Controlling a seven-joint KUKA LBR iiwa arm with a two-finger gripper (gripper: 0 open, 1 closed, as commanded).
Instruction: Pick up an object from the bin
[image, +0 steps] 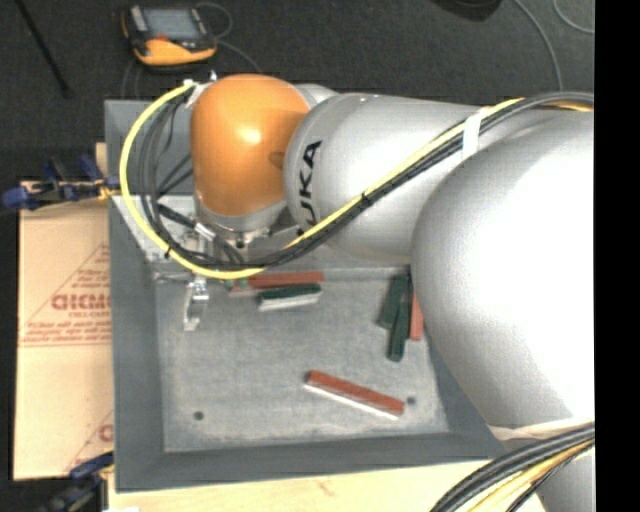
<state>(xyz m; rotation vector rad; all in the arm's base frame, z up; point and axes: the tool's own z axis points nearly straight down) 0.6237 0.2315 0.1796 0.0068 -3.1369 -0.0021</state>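
Observation:
My gripper (193, 307) hangs below the orange-capped wrist at the bin's back left, its metal tip just above the floor. Just to its right lie a red bar (290, 280) and a white-and-green bar (290, 296), side by side and partly under the wrist. A longer red-brown bar (355, 393) lies slantwise near the front of the bin. A dark green bar (396, 318) with a red piece beside it lies at the right, next to the arm.
The big silver arm covers the bin's back and right side. Open grey floor lies in the front left part, below the gripper.

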